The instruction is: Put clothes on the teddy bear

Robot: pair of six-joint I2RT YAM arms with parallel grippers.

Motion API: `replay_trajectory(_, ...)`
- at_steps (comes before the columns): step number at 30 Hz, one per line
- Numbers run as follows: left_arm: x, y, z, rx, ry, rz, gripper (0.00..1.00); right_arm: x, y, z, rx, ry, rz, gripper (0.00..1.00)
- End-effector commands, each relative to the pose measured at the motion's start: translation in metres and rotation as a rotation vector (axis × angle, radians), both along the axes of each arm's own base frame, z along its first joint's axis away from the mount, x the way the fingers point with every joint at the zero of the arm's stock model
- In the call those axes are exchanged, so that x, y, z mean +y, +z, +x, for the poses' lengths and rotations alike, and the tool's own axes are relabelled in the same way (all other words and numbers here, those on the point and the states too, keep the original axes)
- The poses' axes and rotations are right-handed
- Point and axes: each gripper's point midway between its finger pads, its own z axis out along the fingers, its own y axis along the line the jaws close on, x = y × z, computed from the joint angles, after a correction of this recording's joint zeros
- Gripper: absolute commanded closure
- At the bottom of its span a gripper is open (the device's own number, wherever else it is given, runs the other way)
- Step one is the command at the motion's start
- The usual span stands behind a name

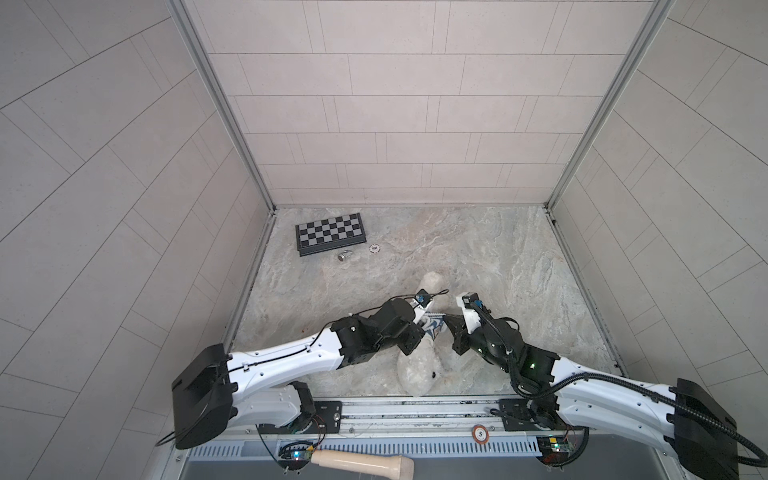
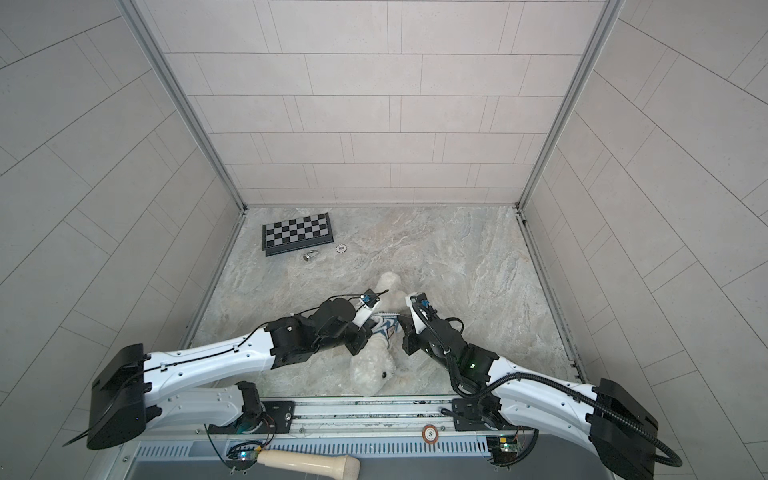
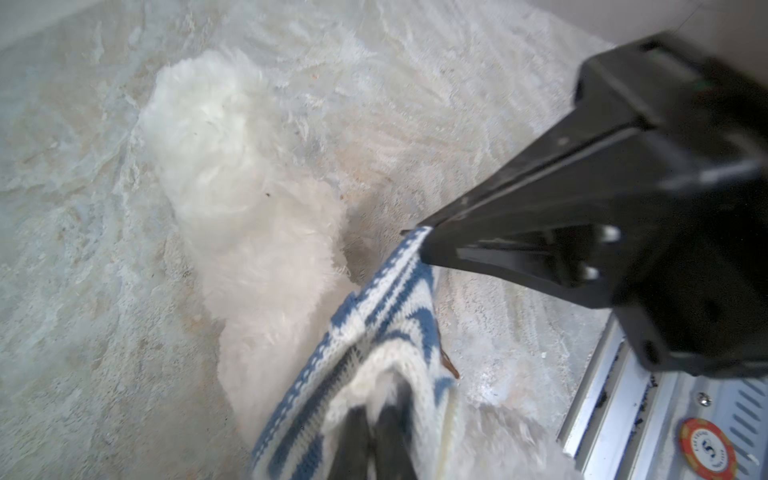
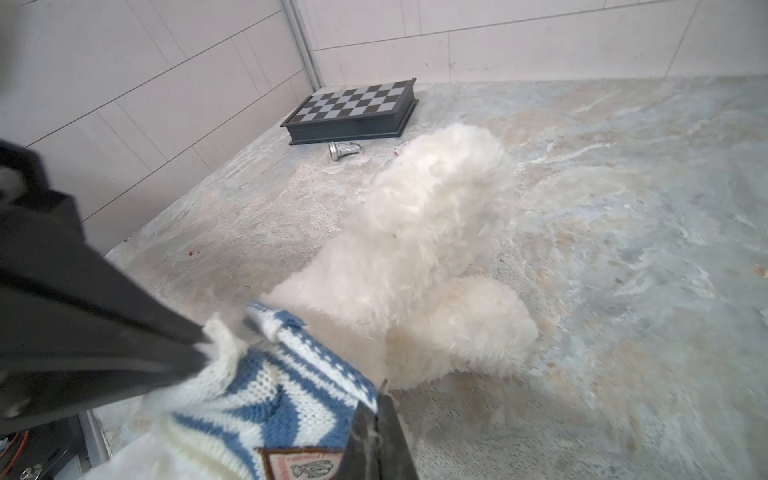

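The teddy bear lies on the stone-look surface, close to the front edge and between the two arms. It is white and fluffy. In both top views its head, with a small dark spot on the face, is by the front rail, and its legs point away toward the back wall. A small knit shirt with blue and white stripes sits on the bear's middle, between the head and the legs. I cannot tell if it goes all the way round the bear. The left tool is pinched tight on one white edge of the shirt. The right tool is pinched tight on another edge, where a blue stripe runs. The two tools are near each other, with the shirt pulled out between them. In the right wrist view a little sewn patch shows on the shirt, and two fluffy limbs stick out past it. Well apart from the bear, in the back left corner of the surface, is a flat chess box with dark and light squares on top. Just in front of it a small silver chess piece lies on its side, and a round white chip lies near that. An orange chip sits on the metal rail, and a pale wooden handle lies lower down, off the surface.
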Motion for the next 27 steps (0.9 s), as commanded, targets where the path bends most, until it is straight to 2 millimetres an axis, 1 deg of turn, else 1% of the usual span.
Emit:
replay_trajectory(1, 0.01, 0.008, -0.008, -0.045, -0.004, -0.041, 1.0, -0.048, -0.037, 0.015, 0.106, -0.217, -0.119, 1.0)
replay_trajectory(4, 0.018, 0.011, -0.009, -0.068, 0.026, -0.063, 1.0, -0.054, -0.04, 0.016, 0.117, -0.242, -0.131, 1.0)
replay_trajectory(7, 0.022, 0.014, -0.011, -0.093, 0.047, -0.1, 1.0, -0.059, -0.043, 0.017, 0.129, -0.261, -0.16, 1.0)
replay_trajectory(9, 0.02, 0.016, -0.017, -0.119, 0.03, -0.126, 1.0, -0.063, -0.048, 0.017, 0.14, -0.276, -0.182, 1.0)
replay_trajectory(11, 0.016, 0.02, -0.027, -0.155, -0.026, -0.166, 1.0, -0.065, -0.053, 0.018, 0.15, -0.285, -0.204, 1.0)
replay_trajectory(13, 0.016, 0.03, -0.036, -0.2, -0.059, -0.237, 1.0, -0.07, -0.061, 0.018, 0.167, -0.303, -0.23, 1.0)
replay_trajectory(15, 0.02, 0.041, -0.039, -0.23, -0.06, -0.313, 1.0, -0.073, -0.067, 0.018, 0.187, -0.309, -0.223, 1.0)
replay_trajectory(16, 0.023, 0.045, -0.039, -0.24, -0.053, -0.33, 1.0, -0.072, -0.066, 0.018, 0.184, -0.302, -0.21, 1.0)
replay_trajectory(17, 0.026, 0.048, -0.039, -0.249, -0.048, -0.342, 1.0, -0.066, -0.062, 0.017, 0.173, -0.272, -0.186, 1.0)
replay_trajectory(19, 0.027, 0.052, -0.041, -0.255, -0.05, -0.365, 1.0, -0.055, -0.05, 0.016, 0.143, -0.213, -0.146, 1.0)
replay_trajectory(21, 0.028, 0.056, -0.041, -0.264, -0.044, -0.392, 1.0, -0.049, -0.042, 0.015, 0.129, -0.184, -0.13, 1.0)
replay_trajectory(27, 0.033, 0.075, -0.041, -0.285, -0.015, -0.545, 1.0, -0.037, -0.049, 0.007, 0.173, -0.098, -0.152, 1.0)
